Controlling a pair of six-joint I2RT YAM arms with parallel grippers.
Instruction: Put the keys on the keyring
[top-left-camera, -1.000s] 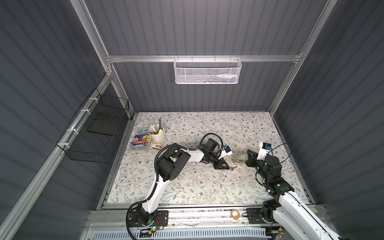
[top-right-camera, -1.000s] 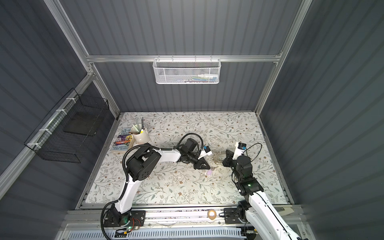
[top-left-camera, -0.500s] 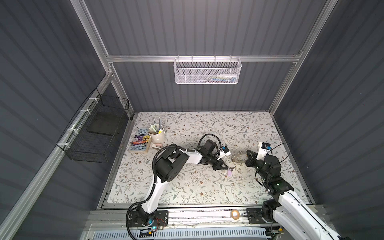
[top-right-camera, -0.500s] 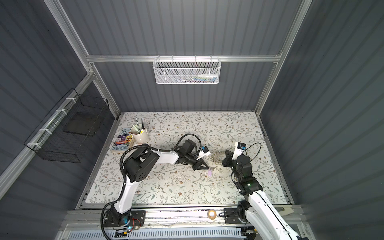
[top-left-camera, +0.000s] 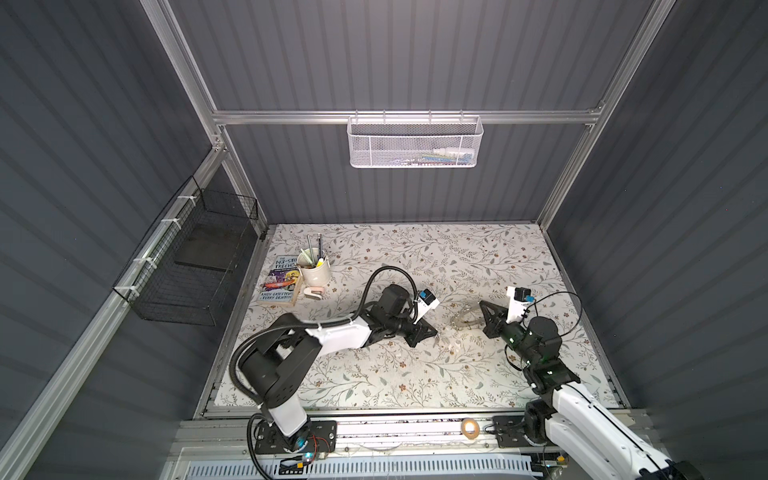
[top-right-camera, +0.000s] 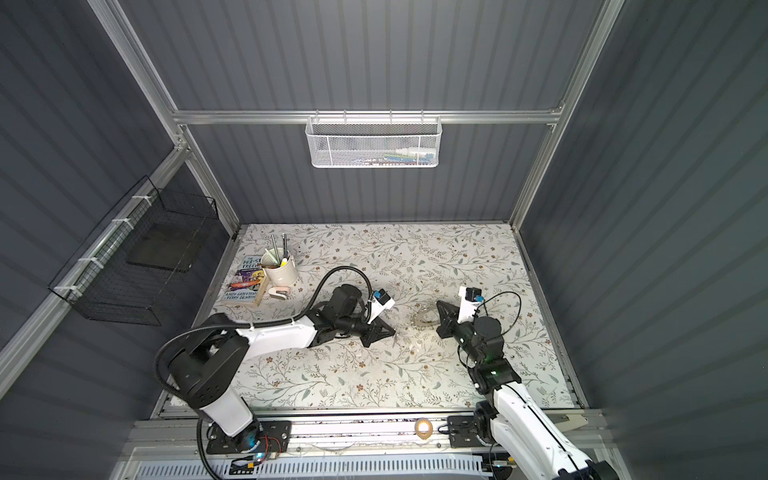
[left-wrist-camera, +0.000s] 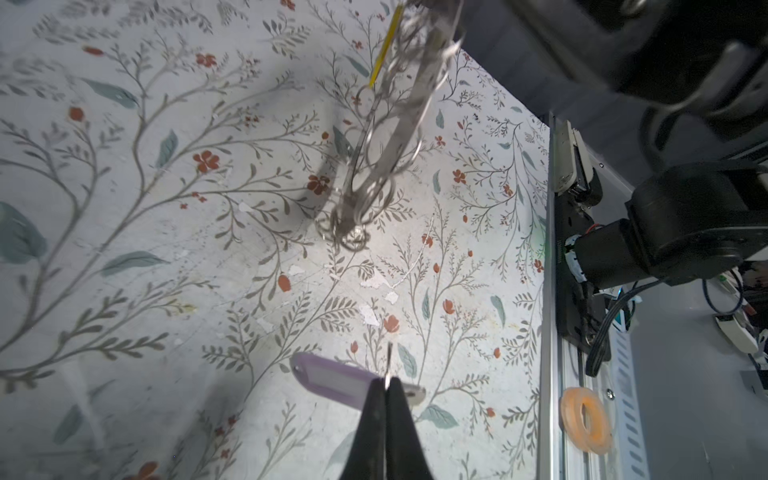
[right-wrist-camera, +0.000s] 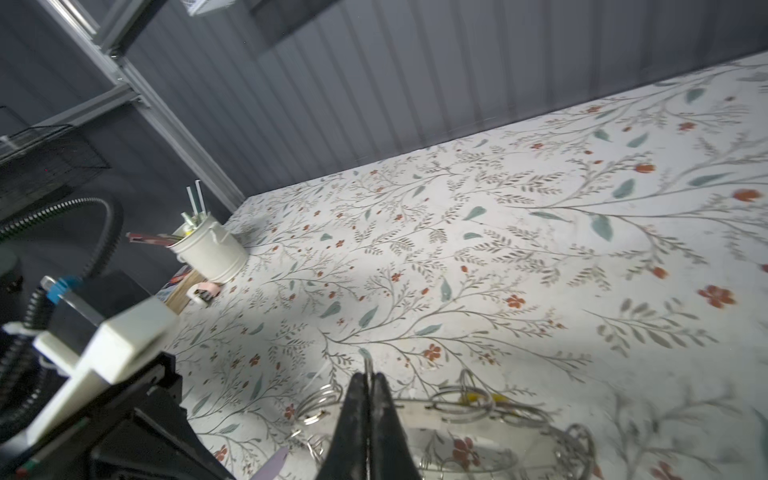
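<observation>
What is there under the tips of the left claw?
The lilac tag and a thin metal piece pinched by the left claw. The fingers cover part of the tag.

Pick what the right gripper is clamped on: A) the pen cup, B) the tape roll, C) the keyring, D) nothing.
C: in the right wrist view the right gripper is shut on the rim of the keyring.

Place: robot lab cell;
Walls: grey ribbed panels (top-left-camera: 415, 54) in aluminium frame (top-left-camera: 407, 117);
Table: floral mat (top-left-camera: 415, 374);
Baskets: white basket (top-left-camera: 415, 143) at 12 o'clock; black basket (top-left-camera: 187, 270) at 9 o'clock;
Rig: two arms (top-left-camera: 340, 334) bolted to rail (top-left-camera: 395, 428) at 6 o'clock
</observation>
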